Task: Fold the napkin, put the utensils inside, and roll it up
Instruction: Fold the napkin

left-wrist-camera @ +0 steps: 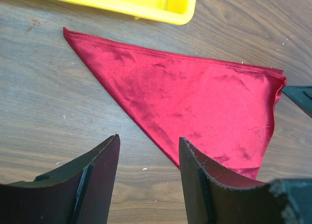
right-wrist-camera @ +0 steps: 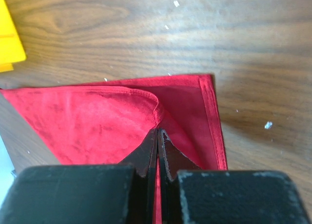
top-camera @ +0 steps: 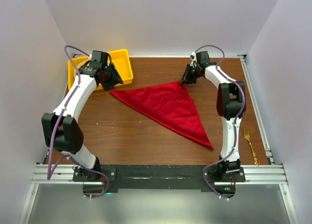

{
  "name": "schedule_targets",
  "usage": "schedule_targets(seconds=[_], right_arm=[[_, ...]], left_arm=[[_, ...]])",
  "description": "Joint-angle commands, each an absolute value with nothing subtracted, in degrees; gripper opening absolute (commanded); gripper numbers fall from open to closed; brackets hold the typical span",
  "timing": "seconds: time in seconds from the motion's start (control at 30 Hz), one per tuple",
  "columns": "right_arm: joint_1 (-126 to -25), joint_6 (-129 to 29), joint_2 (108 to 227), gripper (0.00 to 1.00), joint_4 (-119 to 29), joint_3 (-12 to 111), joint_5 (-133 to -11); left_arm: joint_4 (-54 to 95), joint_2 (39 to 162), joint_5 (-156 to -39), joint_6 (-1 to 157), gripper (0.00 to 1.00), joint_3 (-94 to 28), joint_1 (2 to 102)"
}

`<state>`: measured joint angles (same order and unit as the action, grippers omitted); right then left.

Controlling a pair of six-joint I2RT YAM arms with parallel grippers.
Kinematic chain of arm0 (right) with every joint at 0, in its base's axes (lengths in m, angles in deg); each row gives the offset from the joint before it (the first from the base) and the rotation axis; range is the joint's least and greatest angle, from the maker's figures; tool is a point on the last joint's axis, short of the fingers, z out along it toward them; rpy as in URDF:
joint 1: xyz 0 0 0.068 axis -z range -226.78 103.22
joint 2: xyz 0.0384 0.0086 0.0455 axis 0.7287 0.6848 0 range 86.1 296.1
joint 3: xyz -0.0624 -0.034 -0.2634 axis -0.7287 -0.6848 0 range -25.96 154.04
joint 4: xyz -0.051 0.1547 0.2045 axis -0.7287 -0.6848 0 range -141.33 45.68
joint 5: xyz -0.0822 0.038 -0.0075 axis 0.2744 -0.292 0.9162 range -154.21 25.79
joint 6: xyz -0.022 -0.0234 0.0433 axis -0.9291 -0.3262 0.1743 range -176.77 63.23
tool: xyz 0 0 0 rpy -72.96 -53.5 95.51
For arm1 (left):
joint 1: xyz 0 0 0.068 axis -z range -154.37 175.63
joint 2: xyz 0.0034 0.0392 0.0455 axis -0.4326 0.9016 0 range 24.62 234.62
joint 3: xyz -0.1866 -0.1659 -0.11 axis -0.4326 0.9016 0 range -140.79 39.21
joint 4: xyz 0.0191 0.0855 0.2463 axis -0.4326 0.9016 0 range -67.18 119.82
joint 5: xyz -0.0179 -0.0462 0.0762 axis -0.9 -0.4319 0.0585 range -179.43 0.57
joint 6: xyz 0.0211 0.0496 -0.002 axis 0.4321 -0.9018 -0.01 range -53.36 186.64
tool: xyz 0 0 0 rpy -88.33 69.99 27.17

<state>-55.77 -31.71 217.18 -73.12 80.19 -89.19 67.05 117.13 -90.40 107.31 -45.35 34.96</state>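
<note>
The red napkin (top-camera: pixel 168 104) lies folded into a triangle on the wooden table, one point toward the near right. My right gripper (top-camera: pixel 186 80) is at its far corner, shut on the napkin's upper layer (right-wrist-camera: pixel 87 121); red cloth shows between its fingertips (right-wrist-camera: pixel 157 130), and the lower layer lies flat beside them. My left gripper (top-camera: pixel 114 80) hovers open over the table just off the napkin's left edge (left-wrist-camera: pixel 195 97), with bare wood between its fingers (left-wrist-camera: pixel 148 138). The gold fork (top-camera: pixel 251 146) lies by the table's right edge, near the right arm's base.
A yellow bin (top-camera: pixel 122 63) stands at the far left, just behind the left gripper, and its edge shows in the left wrist view (left-wrist-camera: pixel 146 2). White walls close in three sides. A metal rail (top-camera: pixel 156 174) runs along the near edge.
</note>
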Motion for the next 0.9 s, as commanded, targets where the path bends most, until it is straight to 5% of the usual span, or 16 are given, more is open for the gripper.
schedule_targets(seconds=[0.0,0.4,0.53,0.57,0.67,0.87], right_arm=[[-55.65,-30.67,214.85,0.0,-71.39,79.77,-88.47],[-55.48,-31.9,218.46,0.03,-75.34,85.31,-87.86],[-55.48,-34.44,220.21,0.25,-81.57,93.35,-83.39],[-55.39,-35.49,221.87,0.45,-84.37,96.01,-81.81],[-55.48,-38.74,222.77,0.56,-97.2,104.11,-79.7],[-55.48,-41.39,205.22,0.7,-98.47,83.05,-73.27]], left_arm=[[66.33,118.66,-92.58,105.93,0.56,-47.72,34.51],[64.66,122.97,-98.39,104.79,0.54,-47.46,34.51],[62.99,125.69,-99.88,103.91,0.54,-47.63,34.51],[62.64,127.18,-100.15,103.91,0.54,-47.8,34.51],[60.27,129.21,-101.64,103.47,0.54,-47.98,34.51],[57.8,136.15,-104.28,101.19,0.53,-52.45,34.51]])
